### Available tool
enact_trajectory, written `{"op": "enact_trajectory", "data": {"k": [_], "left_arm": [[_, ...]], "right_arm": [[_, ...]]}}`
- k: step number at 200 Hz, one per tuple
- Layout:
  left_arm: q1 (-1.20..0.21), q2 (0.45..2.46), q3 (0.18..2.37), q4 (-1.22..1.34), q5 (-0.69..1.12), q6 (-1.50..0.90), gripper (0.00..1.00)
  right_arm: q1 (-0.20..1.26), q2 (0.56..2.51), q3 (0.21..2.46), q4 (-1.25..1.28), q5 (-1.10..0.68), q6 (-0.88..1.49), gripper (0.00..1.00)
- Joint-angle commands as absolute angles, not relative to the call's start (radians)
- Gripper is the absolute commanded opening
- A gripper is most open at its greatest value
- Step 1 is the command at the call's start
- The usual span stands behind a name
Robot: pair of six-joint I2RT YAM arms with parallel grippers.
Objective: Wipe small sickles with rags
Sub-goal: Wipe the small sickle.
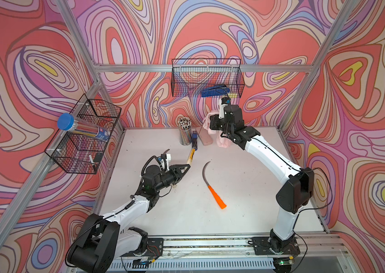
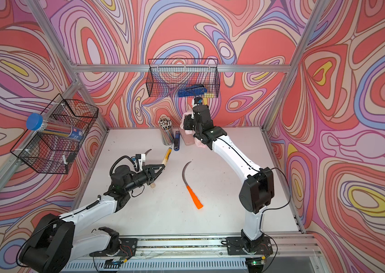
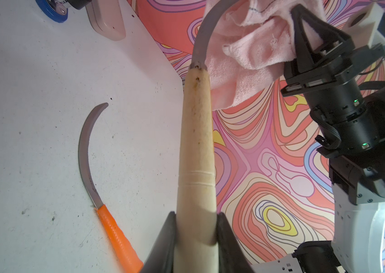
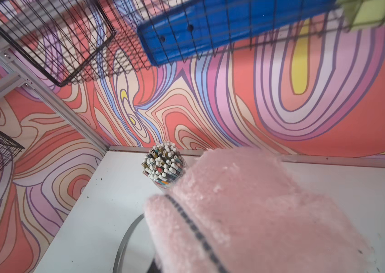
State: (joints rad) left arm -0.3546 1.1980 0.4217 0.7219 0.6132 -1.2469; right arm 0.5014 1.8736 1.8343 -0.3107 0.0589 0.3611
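Pale wooden handle of one curved grey-bladed small sickle (image 3: 197,146) sits closest, clamped by your left tool (image 3: 196,227), jaws shut tight around it, lifted off the white surface (image 1: 246,189). Your right tool (image 3: 301,40) is pinched shut on the fuzzy pale-pink rag (image 3: 246,54), which lies against that blade up near its tip. Risks: round tapered handle may twist in the jaws under rag pressure; cloth may snag on the edge; clear pencil cup (image 1: 185,132) stands close by and could get knocked. Orange-handled sickle (image 1: 212,186) lies loose mid-surface; third sickle's blade tip (image 1: 167,151) shows by your left wrist, handle hidden. Yellow label (image 1: 192,154) on the held handle: print unreadable. Nothing else legible.
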Motion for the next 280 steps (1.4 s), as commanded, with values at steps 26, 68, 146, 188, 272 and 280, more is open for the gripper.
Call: {"op": "enact_trajectory", "data": {"k": [26,68,146,188,272,280], "left_arm": [[-0.357,1.176,0.419,0.776,0.633,-1.247,0.00],[-0.357,1.173,0.381,0.876,0.626,-1.270,0.00],[-0.329,1.211,0.300,1.061,0.584,-1.354,0.00],[-0.328,1.217,0.319,1.048,0.603,-1.352,0.00],[-0.328,1.264,0.344,1.068,0.639,-1.359,0.00],[-0.329,1.269,0.344,1.081,0.641,-1.364,0.00]], "right_arm": [[0.494,1.920,1.816,-0.264,-0.134,0.375,0.00],[0.443,1.895,1.697,-0.077,-0.335,0.533,0.00],[0.403,1.868,1.524,0.280,-0.474,0.765,0.00],[0.396,1.893,1.556,0.251,-0.457,0.765,0.00],[0.411,1.989,1.707,0.054,-0.477,0.688,0.00],[0.411,1.995,1.708,0.050,-0.481,0.690,0.00]]}}
